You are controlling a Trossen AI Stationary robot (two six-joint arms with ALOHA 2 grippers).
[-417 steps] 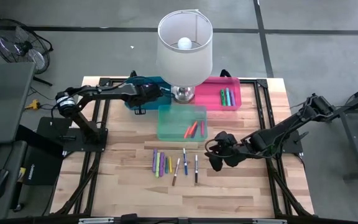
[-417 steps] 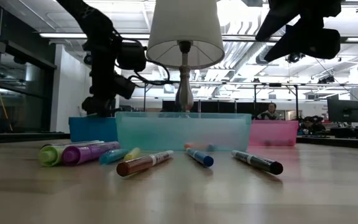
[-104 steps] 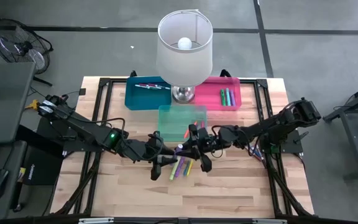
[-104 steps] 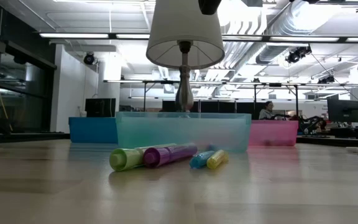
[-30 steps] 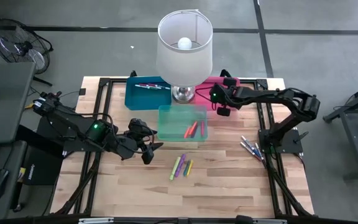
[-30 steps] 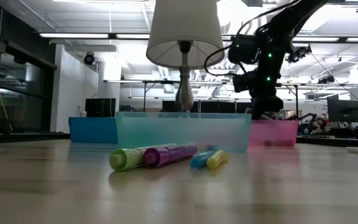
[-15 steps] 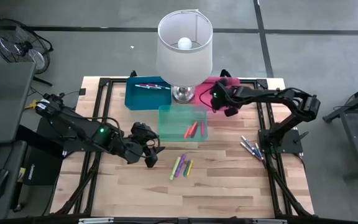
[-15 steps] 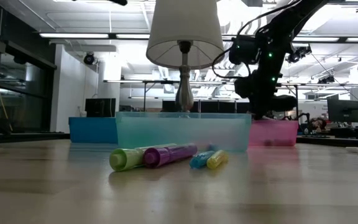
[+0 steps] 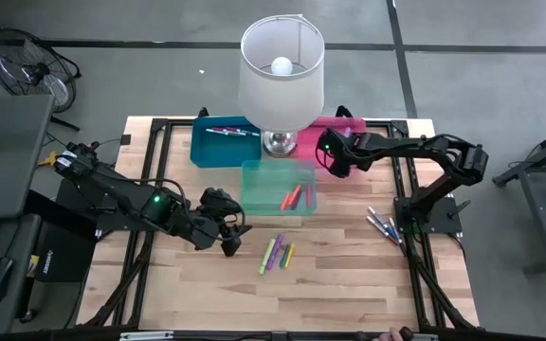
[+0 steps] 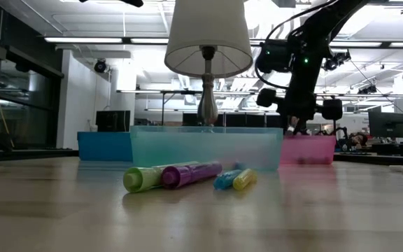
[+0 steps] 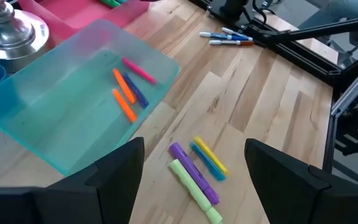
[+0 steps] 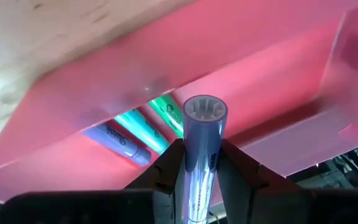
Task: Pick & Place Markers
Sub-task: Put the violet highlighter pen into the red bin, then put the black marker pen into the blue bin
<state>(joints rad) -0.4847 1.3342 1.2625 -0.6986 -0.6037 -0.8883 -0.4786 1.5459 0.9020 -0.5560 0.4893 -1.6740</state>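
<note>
My right gripper (image 9: 331, 157) hangs over the pink bin (image 9: 358, 131) at the far right, shut on a pale blue marker (image 12: 201, 140). Green, teal and purple markers (image 12: 146, 129) lie on that bin's floor. My left gripper (image 11: 194, 180) stands open above the table, left of the loose markers, with nothing between its fingers. Those green, purple, blue and yellow markers (image 9: 276, 253) lie flat on the wood near the middle. Just beyond them stands the teal bin (image 9: 254, 194), holding orange, pink and purple markers (image 11: 129, 93). My right gripper pinches the pale blue marker's barrel (image 12: 199, 163) between its two fingers (image 12: 168, 168). The marker runs across the fingers, and its round end (image 12: 205, 111) sticks up toward the wrist camera. The fingers slant downward. The marker is clear of the pink bin.
A table lamp (image 9: 281, 57) stands at the far middle, its base (image 9: 278, 142) between the blue bin (image 9: 218, 147) and the pink one. The blue bin holds a few markers. More thin markers (image 9: 382, 225) lie by the right edge of the table.
My right gripper has turned and moved lower, to above the pink bin, and is now shut on the marker. The loose markers on the table have moved.
</note>
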